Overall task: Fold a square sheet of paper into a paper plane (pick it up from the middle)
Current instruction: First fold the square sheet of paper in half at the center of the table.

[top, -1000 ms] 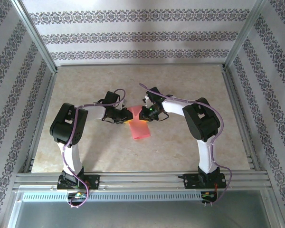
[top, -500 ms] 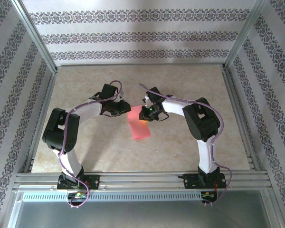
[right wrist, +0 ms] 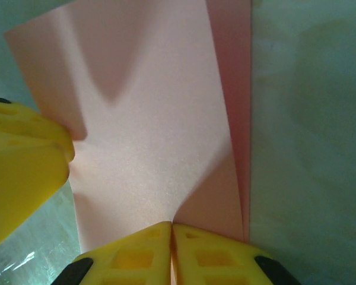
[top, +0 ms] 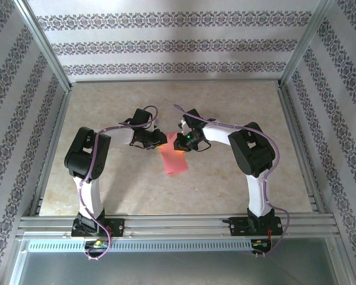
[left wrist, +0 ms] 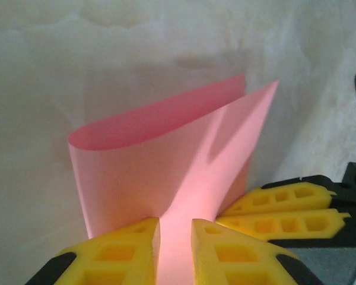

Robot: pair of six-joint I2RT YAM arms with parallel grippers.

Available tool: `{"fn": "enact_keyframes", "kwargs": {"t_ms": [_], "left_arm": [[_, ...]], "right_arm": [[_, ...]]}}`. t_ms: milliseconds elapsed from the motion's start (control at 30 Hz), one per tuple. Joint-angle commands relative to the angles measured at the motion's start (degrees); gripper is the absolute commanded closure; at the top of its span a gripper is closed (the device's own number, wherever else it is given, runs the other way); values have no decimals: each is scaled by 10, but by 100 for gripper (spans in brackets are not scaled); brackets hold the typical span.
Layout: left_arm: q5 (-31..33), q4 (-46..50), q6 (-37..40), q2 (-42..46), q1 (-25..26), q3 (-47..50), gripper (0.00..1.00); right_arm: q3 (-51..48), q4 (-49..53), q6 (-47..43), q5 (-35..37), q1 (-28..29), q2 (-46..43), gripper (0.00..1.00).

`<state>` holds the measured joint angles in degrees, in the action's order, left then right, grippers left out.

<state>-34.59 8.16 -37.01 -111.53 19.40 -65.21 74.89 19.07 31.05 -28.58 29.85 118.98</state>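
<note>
The square sheet of paper (top: 174,159), pink-red, lies on the table curled over double, with a rounded loop on one side (left wrist: 160,148). My right gripper (right wrist: 172,228) is shut on the sheet's upper layer at its far right edge (top: 179,144). My left gripper (left wrist: 175,228) sits low at the sheet's far left edge (top: 164,140); its jaws stand a little apart and pink paper shows in the gap. The two grippers' yellow fingers (left wrist: 279,208) nearly meet over the sheet. A paper plane is out of view.
A beige marbled tabletop (top: 237,101) lies inside patterned walls (top: 166,44) with metal rails along both sides and the near edge (top: 178,224). Both arms reach inward to the middle.
My left gripper swung up and away from the sheet's left edge, then came back to its far left corner. The right gripper and the sheet have stayed put.
</note>
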Motion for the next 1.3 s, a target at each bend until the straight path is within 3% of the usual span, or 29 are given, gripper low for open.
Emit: {"fn": "enact_keyframes", "kwargs": {"t_ms": [0,433,667,900,1267], "left_arm": [[33,22,14,-8,-6,-17,78],[51,60,50,1,-64,-20,78],[-2,6,16,49,-32,0,78],[-24,-40,-23,-1,-12,-12,78],[65,-23,-12,-41,-58,-20,80]], "right_arm": [[-39,97,-17,115,-2,62,87],[-45,105,-17,128,-6,60,87],[-47,105,-13,128,-6,58,87],[-48,106,-14,128,-6,60,87],[-52,106,-19,130,-6,59,87]]}}
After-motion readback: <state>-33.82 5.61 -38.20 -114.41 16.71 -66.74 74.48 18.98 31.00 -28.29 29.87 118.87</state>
